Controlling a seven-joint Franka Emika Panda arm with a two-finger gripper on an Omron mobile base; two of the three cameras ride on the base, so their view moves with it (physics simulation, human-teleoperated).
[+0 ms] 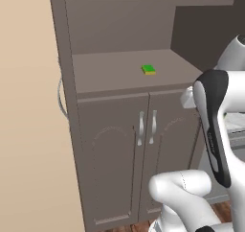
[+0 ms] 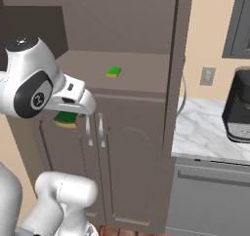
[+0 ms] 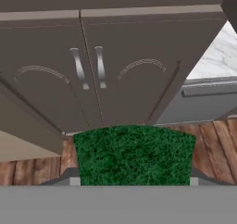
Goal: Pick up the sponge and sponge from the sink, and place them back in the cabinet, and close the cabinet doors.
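Nearest my hand camera, a green sponge [image 3: 134,154] spans the bottom of the frame between the two finger tips; from the right base camera I see that same held sponge [image 2: 66,118], green over yellow, tucked under the gripper [image 2: 68,117]. Jaws are closed on it from both sides.

Largest thing ahead is the cabinet [image 1: 119,130], a tall grey-brown unit. Its upper section stands open to me, showing an inner shelf [image 1: 129,73] with a second shelf above. I cannot make out the upper doors clearly; a curved silver handle [image 1: 61,94] shows at the unit's left edge, another at its right edge in the right base camera.

Lower pair of arched-panel doors [image 3: 92,75] is shut, silver handles side by side at the middle seam.

Marble worktop [image 2: 210,127] runs off to the right of the cabinet, with a dark appliance [image 2: 239,106] on its far right edge.

Second sponge [image 1: 149,69] lies flat on the inner shelf, toward the right half and near the front edge, well apart from the gripper.

I hold the gripper in front of the cabinet, just below the shelf's front edge, over the lower left door.
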